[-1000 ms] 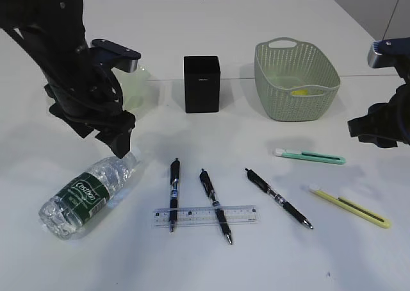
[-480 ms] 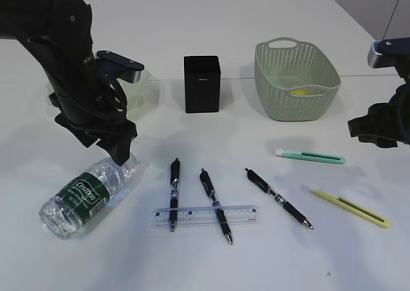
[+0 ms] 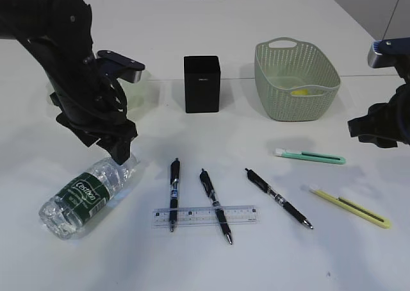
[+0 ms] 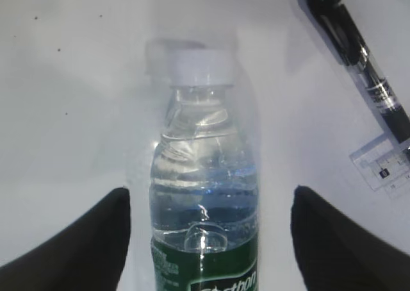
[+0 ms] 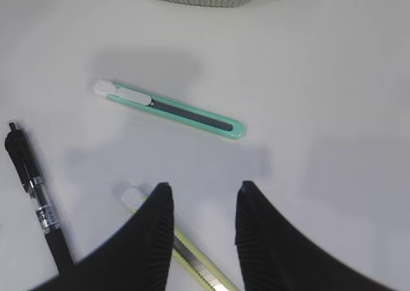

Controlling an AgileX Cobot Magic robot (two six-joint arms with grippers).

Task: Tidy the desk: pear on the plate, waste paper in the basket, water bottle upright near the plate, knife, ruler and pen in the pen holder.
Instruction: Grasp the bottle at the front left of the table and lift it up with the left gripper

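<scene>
Desk, a large plain white tabletop, carries every item we inspected. Nearest the front edge we find a clear plastic ruler lying across two of three black pens. To its left a small clear water bottle with dark green label and white cap lies on its side. We note the left gripper straddling the bottle's shoulder, jaws spread wide on either side and apart from the plastic. To the right lie a yellow utility knife and, beyond it, a mint-green utility knife. We see the right gripper hanging above the yellow knife with jaws partly open, holding nothing. Further back stand a matte black square pen holder and a sage-green perforated oval basket, well apart. A pale green glass plate shows behind the left arm
</scene>
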